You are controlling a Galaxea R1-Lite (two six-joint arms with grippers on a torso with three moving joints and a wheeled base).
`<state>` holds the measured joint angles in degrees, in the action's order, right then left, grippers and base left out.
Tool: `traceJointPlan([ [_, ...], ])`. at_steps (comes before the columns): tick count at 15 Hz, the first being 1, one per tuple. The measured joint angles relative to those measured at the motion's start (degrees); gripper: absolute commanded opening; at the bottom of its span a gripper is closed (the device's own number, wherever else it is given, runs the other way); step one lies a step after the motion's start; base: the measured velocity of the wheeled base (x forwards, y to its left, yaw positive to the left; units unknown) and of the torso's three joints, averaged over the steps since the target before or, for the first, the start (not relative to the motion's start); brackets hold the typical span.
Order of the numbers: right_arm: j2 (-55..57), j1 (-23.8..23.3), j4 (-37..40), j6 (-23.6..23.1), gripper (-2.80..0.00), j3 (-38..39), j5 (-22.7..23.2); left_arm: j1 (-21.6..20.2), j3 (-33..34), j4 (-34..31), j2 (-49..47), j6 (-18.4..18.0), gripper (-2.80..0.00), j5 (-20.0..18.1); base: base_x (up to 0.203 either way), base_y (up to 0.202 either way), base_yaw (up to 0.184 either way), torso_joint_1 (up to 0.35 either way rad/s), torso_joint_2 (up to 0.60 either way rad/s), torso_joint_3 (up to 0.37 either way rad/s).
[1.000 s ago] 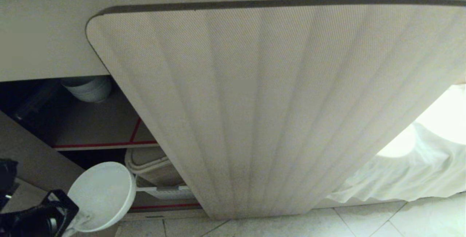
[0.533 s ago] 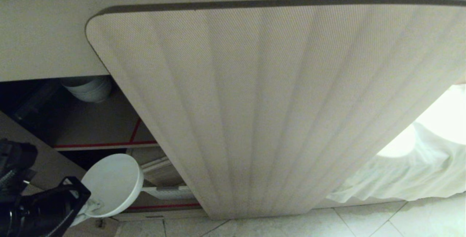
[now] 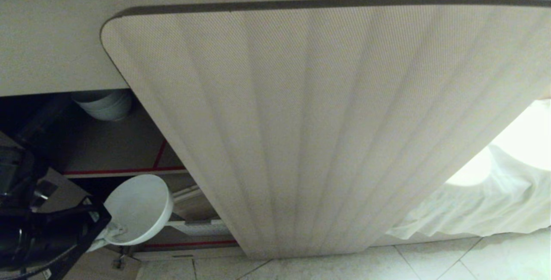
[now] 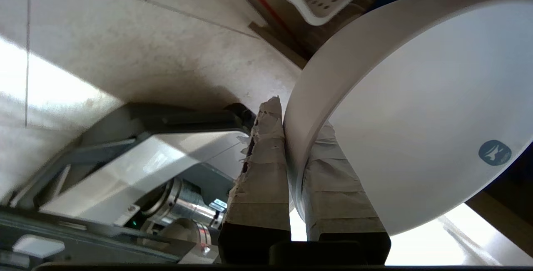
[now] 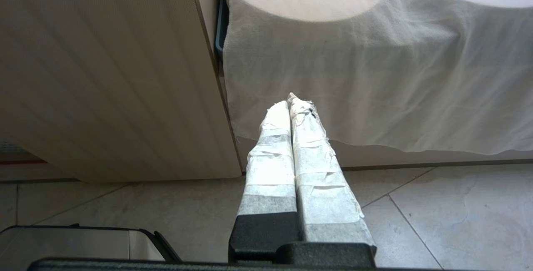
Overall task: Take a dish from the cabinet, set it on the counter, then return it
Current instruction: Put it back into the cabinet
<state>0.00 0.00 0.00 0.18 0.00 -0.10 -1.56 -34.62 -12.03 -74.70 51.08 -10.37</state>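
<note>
The dish (image 3: 138,208) is a plain white bowl, held tilted in front of the open cabinet's lower compartment. My left gripper (image 3: 107,233) is shut on its rim at the lower left of the head view. In the left wrist view the taped fingers (image 4: 260,171) pinch the dish's wall (image 4: 416,108), one inside and one outside. The cabinet's fluted door (image 3: 301,121) stands shut and fills the middle. A red-edged shelf (image 3: 125,171) crosses the dark opening. My right gripper (image 5: 291,103) is shut and empty above the floor. The counter's top is out of view.
A stack of white bowls (image 3: 105,106) sits on the upper shelf. A white perforated rack (image 3: 198,227) lies on the lower shelf, close behind the dish. A white cloth (image 3: 473,202) hangs to the right of the door. Tiled floor (image 3: 430,263) lies below.
My left gripper has carried the dish up and to the right, closer to the cabinet's lower opening. The right arm and the head view have stayed still.
</note>
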Motion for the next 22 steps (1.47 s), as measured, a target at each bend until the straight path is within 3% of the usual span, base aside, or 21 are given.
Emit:
traceJointPlan([
  [4,0.0,0.0,0.0,0.0,-2.8,0.0,0.0,-3.2,-1.3,0.0,-1.7,-5.5,-2.8,-4.0,0.0,0.0,0.0,0.0,0.0,0.0],
  [8,0.0,0.0,0.0,0.0,-2.8,0.0,0.0,-5.8,-3.7,-0.1,-4.9,-9.6,-2.8,-5.0,0.0,0.0,0.0,0.0,0.0,0.0],
  [11,0.0,0.0,0.0,0.0,-2.8,0.0,0.0,-7.6,-5.7,0.0,-7.0,-9.9,-2.8,-6.7,0.0,0.0,0.0,0.0,0.0,0.0],
  [22,0.0,0.0,0.0,0.0,-2.8,0.0,0.0,-8.4,-14.0,0.0,-14.6,-9.9,-2.8,-6.6,0.0,0.0,0.0,0.0,0.0,0.0],
])
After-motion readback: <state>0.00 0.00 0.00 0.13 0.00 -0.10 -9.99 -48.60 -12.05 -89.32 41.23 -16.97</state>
